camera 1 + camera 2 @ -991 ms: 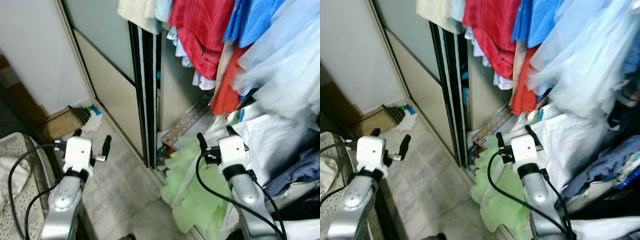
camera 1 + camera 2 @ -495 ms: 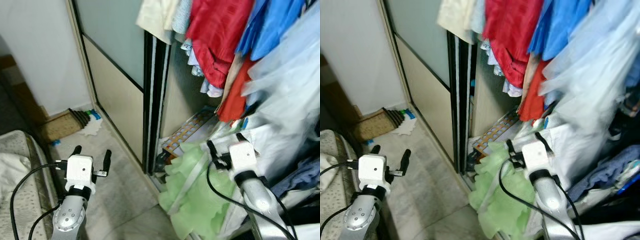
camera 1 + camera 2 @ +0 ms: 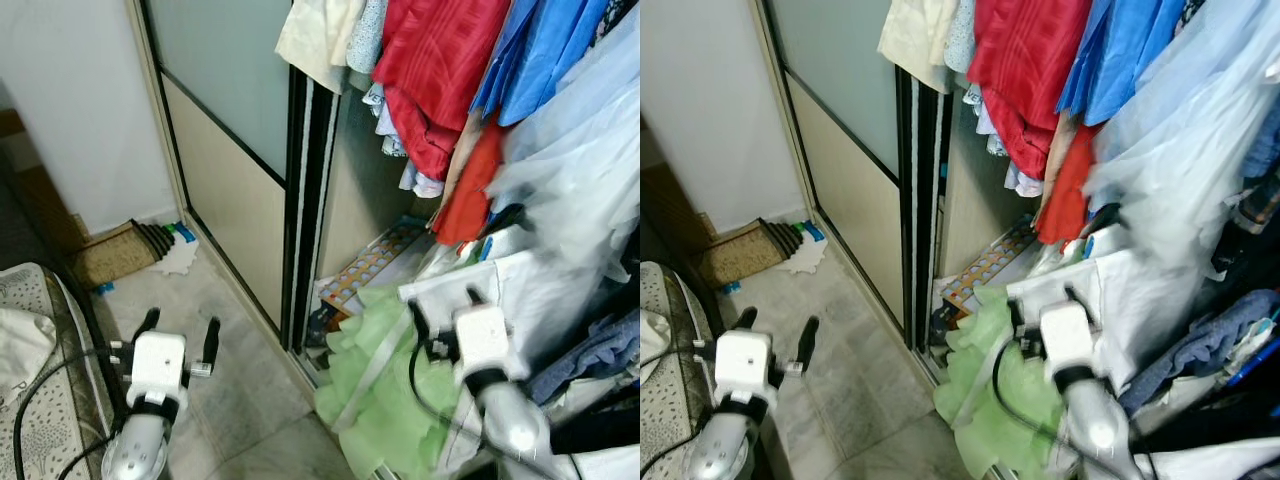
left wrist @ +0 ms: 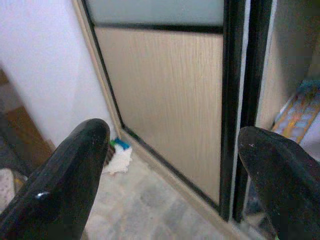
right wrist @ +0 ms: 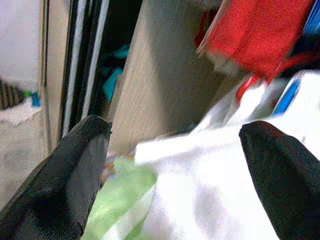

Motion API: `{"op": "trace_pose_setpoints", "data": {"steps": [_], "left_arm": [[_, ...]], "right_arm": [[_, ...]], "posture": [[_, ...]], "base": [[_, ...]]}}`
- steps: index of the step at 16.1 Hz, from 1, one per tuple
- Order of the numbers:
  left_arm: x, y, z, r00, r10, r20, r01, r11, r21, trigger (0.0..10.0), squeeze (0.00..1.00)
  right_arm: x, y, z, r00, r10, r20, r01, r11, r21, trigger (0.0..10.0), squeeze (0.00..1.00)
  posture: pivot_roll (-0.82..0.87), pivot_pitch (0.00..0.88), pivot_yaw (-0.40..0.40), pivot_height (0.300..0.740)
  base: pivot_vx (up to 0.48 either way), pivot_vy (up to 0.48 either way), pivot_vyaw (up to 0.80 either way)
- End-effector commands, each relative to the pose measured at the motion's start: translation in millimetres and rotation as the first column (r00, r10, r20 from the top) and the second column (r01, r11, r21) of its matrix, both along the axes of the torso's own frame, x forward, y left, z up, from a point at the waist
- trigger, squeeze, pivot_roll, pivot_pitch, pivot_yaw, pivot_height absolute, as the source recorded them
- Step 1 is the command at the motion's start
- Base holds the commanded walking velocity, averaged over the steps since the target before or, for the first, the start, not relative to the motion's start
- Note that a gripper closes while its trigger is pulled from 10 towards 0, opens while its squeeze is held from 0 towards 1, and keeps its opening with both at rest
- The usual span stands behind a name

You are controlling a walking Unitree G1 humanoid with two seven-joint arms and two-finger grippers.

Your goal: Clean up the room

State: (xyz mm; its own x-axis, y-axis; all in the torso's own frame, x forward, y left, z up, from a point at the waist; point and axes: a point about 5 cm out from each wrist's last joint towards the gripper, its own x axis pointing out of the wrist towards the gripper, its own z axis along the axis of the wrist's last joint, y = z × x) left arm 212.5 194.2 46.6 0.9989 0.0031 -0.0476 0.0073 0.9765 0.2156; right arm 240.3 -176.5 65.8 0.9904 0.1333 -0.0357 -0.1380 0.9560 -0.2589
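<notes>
A light green garment [image 3: 385, 385] is lying crumpled and ruffled at the foot of the open wardrobe, spilling over its bottom track onto the floor, with a pale strap running across its folds. My right pincer [image 3: 443, 312] is hovering just above that green cloth with its fingers spread apart, gripping nothing, close to a white bundle [image 3: 540, 290] piled beside the garment. My left pincer [image 3: 178, 332] is hanging over the grey marbled floor [image 3: 235, 390], its fingers also standing apart and empty.

The wardrobe's sliding door [image 3: 225, 150] is showing a frosted panel above a beige wood panel, framed in black. Inside, a red garment [image 3: 435, 70], blue shirts [image 3: 540, 50] and a pale sheer piece [image 3: 590, 170] are hanging crowded together. A colourful patterned board [image 3: 365, 265] is lying on the wardrobe's bottom. Along the white wall, a striped mat [image 3: 125, 250] and a white rag [image 3: 178, 258] are sitting on the floor. A mattress edge [image 3: 45, 400] is lying at my left.
</notes>
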Motion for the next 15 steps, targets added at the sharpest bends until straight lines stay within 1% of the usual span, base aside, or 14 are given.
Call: {"op": "trace_pose_setpoints", "data": {"steps": [1,3,4,5,6,7,8,9,10,11,12,13,14,15], "left_arm": [[-0.7,2.5,-7,0.999,0.005,-0.033,-0.004,1.0,0.023,10.0,0.0],[-2.0,10.4,-2,0.999,0.034,-0.033,-0.034,0.999,0.022,10.0,0.0],[-2.7,12.4,2,0.999,0.039,-0.024,-0.038,0.999,0.021,10.0,0.0],[-2.1,18.4,14,0.998,0.057,0.011,-0.057,0.998,0.014,10.0,0.0],[-1.4,19.3,16,0.998,0.057,0.023,-0.058,0.998,0.017,10.0,0.0],[13.5,22.3,34,0.996,0.039,0.079,-0.04,0.999,0.015,10.0,0.0],[21.4,26.2,39,0.995,0.015,0.103,-0.021,0.998,0.052,10.0,0.0],[21.3,34.0,41,0.993,0.059,0.101,-0.063,0.997,0.038,10.0,0.0],[21.1,36.4,47,0.99,0.093,0.109,-0.092,0.996,-0.014,10.0,0.0],[17.6,29.3,44,0.992,0.047,0.114,-0.052,0.998,0.046,10.0,0.0],[16.5,27.8,42,0.993,0.043,0.11,-0.049,0.998,0.05,10.0,0.0],[16.6,27.0,37,0.993,0.067,0.099,-0.071,0.997,0.031,10.0,0.0],[18.6,24.9,35,0.993,0.074,0.095,-0.077,0.997,0.03,10.0,0.0],[23.8,19.1,35,0.993,0.062,0.098,-0.065,0.997,0.03,10.0,0.0]], "right_arm": [[-2.2,-5.6,-2,1.0,-0.028,-0.006,0.027,0.999,-0.016,10.0,0.0],[-3.3,-12.8,1,0.998,-0.058,-0.014,0.057,0.998,-0.024,10.0,0.0],[-2.1,-11.6,4,0.999,-0.047,-0.009,0.047,0.999,-0.023,10.0,0.0],[4.4,-4.2,15,1.0,-0.002,0.012,0.002,1.0,-0.016,10.0,0.0],[7.0,-1.9,17,1.0,0.008,0.018,-0.008,1.0,-0.011,10.0,0.0],[25.6,5.8,34,0.998,0.03,0.06,-0.031,0.999,0.026,10.0,0.0],[35.3,10.7,42,0.992,0.061,0.115,-0.061,0.998,-0.004,10.0,0.0],[39.4,6.6,46,0.991,0.036,0.126,-0.033,0.999,-0.025,10.0,0.0],[43.6,1.7,51,0.993,-0.01,0.121,0.006,1.0,0.028,10.0,0.0],[42.7,-0.8,49,0.991,0.005,0.135,-0.004,1.0,-0.013,10.0,0.0],[42.4,-2.4,47,0.992,-0.003,0.13,0.005,1.0,-0.015,10.0,0.0],[43.1,-5.2,38,0.994,-0.058,0.091,0.056,0.998,0.031,10.0,0.0],[43.4,-1.2,36,0.995,-0.065,0.08,0.061,0.997,0.045,10.0,0.0],[44.2,5.2,36,0.994,-0.054,0.09,0.05,0.998,0.044,10.0,0.0]], "posture": [[0.02,0.013,-0.037,0.74],[0.04,0.021,-0.057,0.74],[0.05,0.018,-0.077,0.74],[0.07,0.032,-0.091,0.74],[0.07,0.04,-0.09,0.74],[0.08,0.072,-0.082,0.74],[0.07,0.088,-0.084,0.74],[0.07,0.104,-0.08,0.74],[0.07,0.095,-0.077,0.74],[0.08,0.075,-0.077,0.74],[0.08,0.073,-0.077,0.74],[0.08,0.059,-0.064,0.74],[0.08,0.042,-0.057,0.74],[0.08,0.023,-0.046,0.74]], "base": [[0.0,0.0,0.0],[0.0,0.0,0.0],[0.0,0.0,0.0],[0.0,0.0,0.0],[0.0,0.0,0.0],[0.0,0.0,0.0],[0.0,0.0,0.0],[0.0,0.0,0.0],[0.0,0.0,0.0],[0.0,0.0,0.0],[0.0,0.0,0.0],[0.0,0.0,0.0],[0.0,0.0,0.0],[0.0,0.0,0.0]]}}
